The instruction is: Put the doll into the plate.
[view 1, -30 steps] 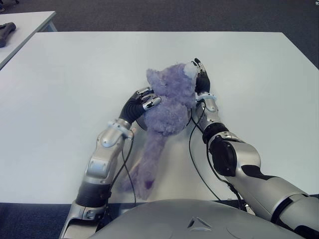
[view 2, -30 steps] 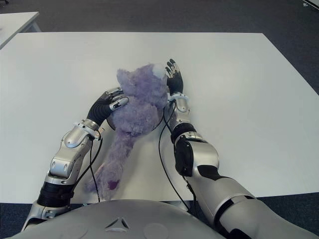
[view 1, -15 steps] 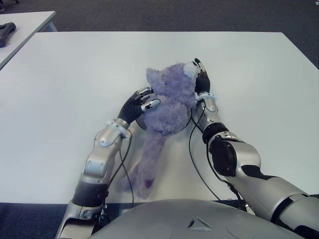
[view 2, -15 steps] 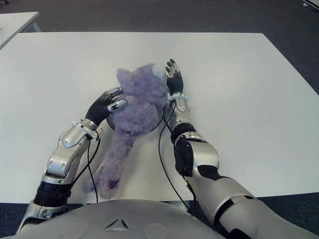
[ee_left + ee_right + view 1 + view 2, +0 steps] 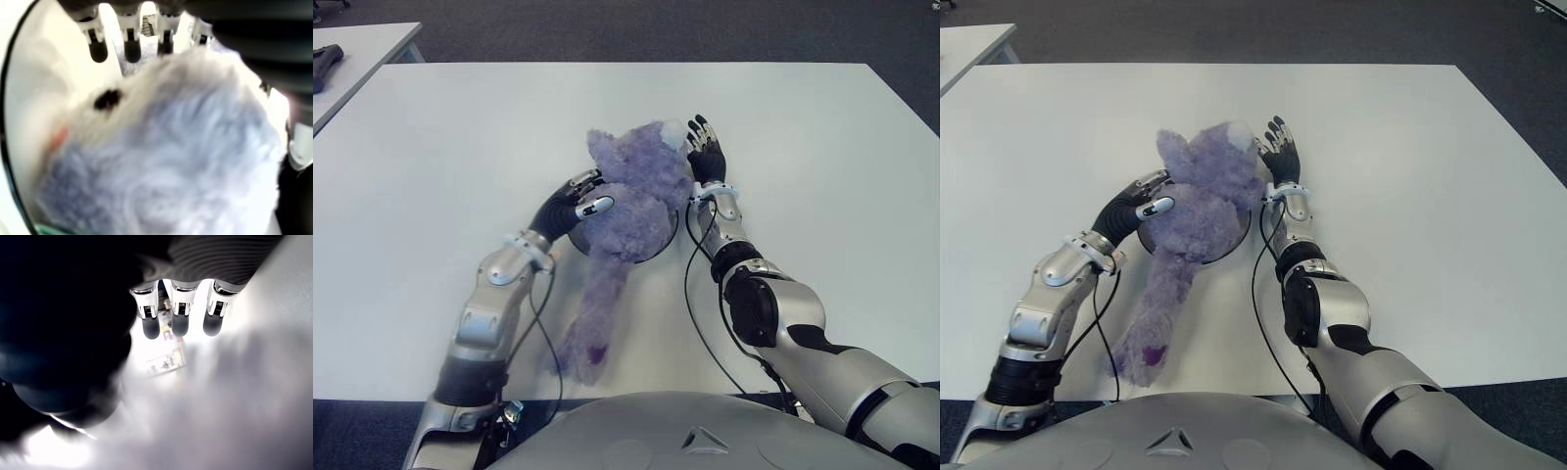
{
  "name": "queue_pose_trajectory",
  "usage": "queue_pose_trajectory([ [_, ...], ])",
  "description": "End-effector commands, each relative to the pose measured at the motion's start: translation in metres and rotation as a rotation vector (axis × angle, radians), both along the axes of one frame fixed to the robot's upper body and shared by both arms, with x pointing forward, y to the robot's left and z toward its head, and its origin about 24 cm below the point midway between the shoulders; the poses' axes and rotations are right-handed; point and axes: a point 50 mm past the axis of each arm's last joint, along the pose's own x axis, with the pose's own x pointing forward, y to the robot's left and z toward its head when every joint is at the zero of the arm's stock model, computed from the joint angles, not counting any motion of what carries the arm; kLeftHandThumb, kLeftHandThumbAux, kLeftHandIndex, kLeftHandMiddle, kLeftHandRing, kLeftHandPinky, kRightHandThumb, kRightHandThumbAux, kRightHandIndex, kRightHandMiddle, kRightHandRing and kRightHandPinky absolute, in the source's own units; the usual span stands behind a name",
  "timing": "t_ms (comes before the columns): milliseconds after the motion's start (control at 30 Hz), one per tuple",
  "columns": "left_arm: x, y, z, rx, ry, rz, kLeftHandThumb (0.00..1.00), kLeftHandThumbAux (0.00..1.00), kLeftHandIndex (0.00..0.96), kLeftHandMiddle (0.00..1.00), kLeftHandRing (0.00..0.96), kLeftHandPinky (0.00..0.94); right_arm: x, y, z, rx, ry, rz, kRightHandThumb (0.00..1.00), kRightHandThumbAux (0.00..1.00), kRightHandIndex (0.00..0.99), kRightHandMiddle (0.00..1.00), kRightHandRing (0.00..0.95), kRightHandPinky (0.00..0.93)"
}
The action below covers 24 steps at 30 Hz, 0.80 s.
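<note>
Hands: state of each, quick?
Left hand: fingers against the purple plush doll, grasp cannot be told.
Right hand: open, beside the doll's head.

The purple plush doll (image 5: pixel 631 206) covers nearly all of the plate (image 5: pixel 664 250); only dark arcs of rim show at about eight and four o'clock of the doll's body in the eye views. The left hand (image 5: pixel 576 196), at nine o'clock of the doll, has its palm beside the fur, but contact cannot be judged there. In the left wrist view the doll fills the frame, blurred and overexposed, its lower part cut by the edge. The right wrist view shows three fingertips (image 5: pixel 179 325) against glare; the rest lies in shadow, and whether the right hand (image 5: pixel 705 157) touches the doll cannot be told.
</note>
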Motion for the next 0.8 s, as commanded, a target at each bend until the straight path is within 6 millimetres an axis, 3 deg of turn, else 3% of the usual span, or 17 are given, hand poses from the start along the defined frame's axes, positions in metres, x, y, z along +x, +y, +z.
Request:
queue_pose_trajectory([
  [33,-0.008,0.019,-0.009,0.075,0.083,0.036,0.0,0.469,0.0,0.0,0.0,0.0,-0.073,0.019,-0.1,0.093,0.433,0.008,0.352,0.863,0.034,0.0,0.0,0.017],
  [467,-0.011,0.034,0.003,0.094,0.052,0.076,0.0,0.466,0.0,0.0,0.0,0.0,-0.073,0.019,-0.1,0.104,0.434,0.006,0.406,0.898,0.041,0.0,0.0,0.027],
  [800,-0.013,0.04,0.013,0.114,0.011,0.12,0.0,0.479,0.0,0.0,0.0,0.0,-0.073,0.018,-0.1,0.104,0.435,0.01,0.379,0.878,0.032,0.001,0.0,0.037],
])
